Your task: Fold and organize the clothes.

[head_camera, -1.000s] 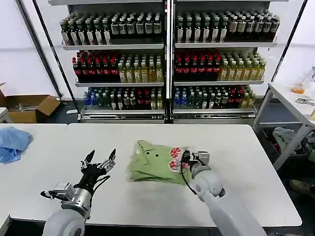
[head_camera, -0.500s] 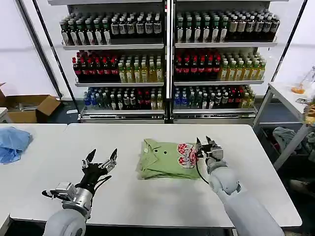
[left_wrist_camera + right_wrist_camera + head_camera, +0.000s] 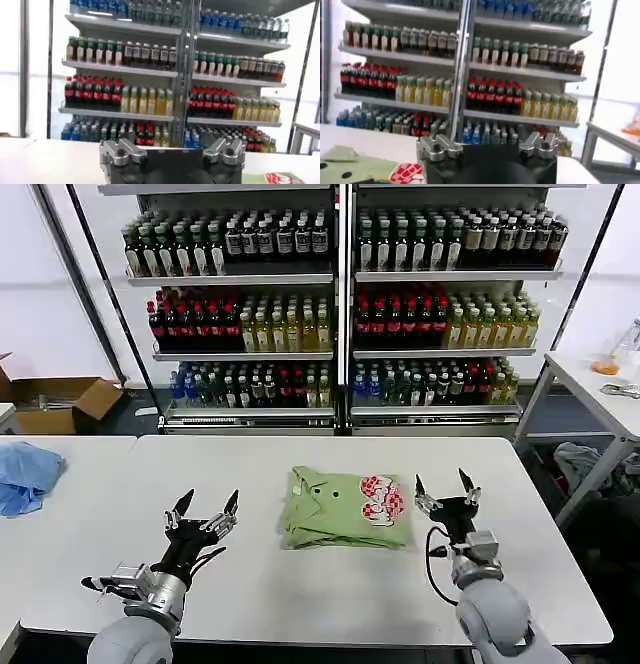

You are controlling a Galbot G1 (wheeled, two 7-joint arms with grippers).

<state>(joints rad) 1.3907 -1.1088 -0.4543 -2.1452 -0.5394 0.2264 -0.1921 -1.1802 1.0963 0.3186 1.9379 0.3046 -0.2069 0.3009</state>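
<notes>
Centrally on the white bench (image 3: 520,584), the folded light green polo shirt (image 3: 345,509) lies flat, collar toward the left of the frame and its red-and-white graphic (image 3: 381,499) at the right end. Just right of it, apart from the fabric, the right gripper (image 3: 447,489) points forward with its jaws spread and empty. Toward the lower left, the left gripper (image 3: 203,512) is raised above the bench, jaws likewise spread, holding nothing. A light blue cloth (image 3: 25,474) sits at the far left edge.
</notes>
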